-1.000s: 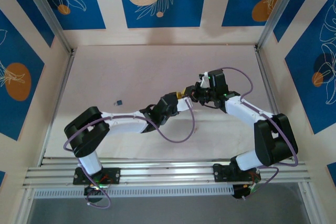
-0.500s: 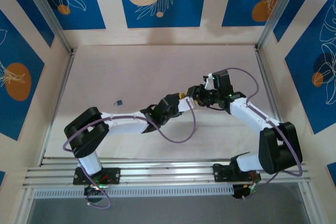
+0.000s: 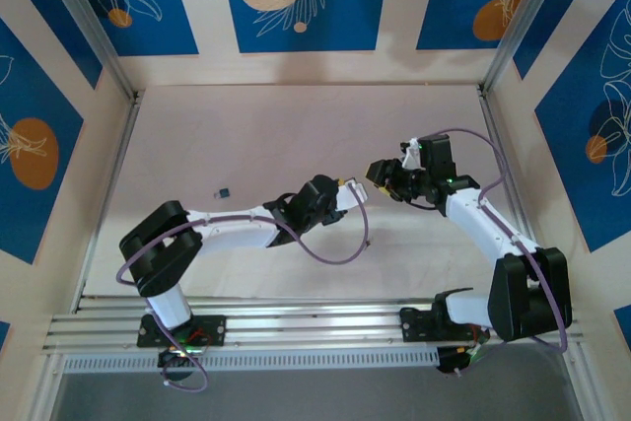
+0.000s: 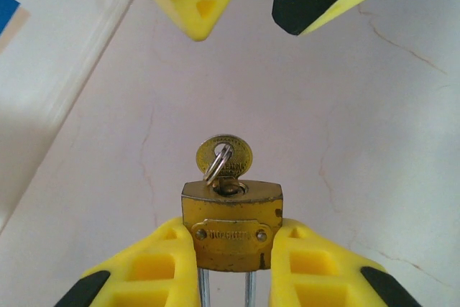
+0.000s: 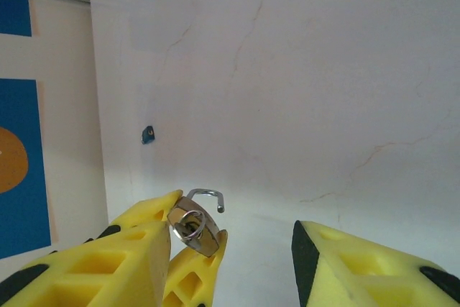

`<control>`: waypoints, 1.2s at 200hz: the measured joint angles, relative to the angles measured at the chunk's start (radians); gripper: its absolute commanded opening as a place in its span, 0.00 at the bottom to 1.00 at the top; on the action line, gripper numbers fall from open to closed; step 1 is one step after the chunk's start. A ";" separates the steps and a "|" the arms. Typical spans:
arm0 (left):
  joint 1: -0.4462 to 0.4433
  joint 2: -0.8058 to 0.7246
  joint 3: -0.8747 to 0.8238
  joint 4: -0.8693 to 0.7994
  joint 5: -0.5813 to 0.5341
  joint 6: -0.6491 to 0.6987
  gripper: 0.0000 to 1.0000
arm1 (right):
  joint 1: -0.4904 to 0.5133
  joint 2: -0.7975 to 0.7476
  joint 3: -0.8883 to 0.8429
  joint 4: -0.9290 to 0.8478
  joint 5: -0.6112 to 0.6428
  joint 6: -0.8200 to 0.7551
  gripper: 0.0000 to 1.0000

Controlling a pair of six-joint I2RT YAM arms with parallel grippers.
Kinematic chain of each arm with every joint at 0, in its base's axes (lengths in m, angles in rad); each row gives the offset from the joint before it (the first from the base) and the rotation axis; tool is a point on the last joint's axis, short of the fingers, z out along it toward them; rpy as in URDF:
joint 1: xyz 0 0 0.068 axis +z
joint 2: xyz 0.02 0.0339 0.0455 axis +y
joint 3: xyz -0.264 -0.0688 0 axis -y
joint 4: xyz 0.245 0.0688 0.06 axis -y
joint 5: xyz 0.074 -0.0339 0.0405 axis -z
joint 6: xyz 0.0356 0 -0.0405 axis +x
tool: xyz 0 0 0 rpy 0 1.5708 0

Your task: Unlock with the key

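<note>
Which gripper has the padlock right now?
The left gripper: it is clamped on the brass padlock, with the key in the keyhole. The right gripper stands open, clear of the key.

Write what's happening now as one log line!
left gripper: shut on small brass padlock | brass key: in keyhole | right gripper: open, clear of key | shackle: looks open
</note>
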 measured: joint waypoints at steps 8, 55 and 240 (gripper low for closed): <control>0.003 0.000 0.005 -0.013 0.014 -0.009 0.18 | -0.002 0.000 -0.002 0.000 -0.007 -0.008 0.50; 0.039 -0.006 0.047 -0.101 0.114 -0.071 0.19 | -0.002 0.006 -0.035 0.019 -0.105 -0.064 0.50; 0.063 -0.009 0.130 -0.284 0.312 -0.140 0.20 | 0.078 0.107 -0.038 0.068 -0.180 -0.180 0.38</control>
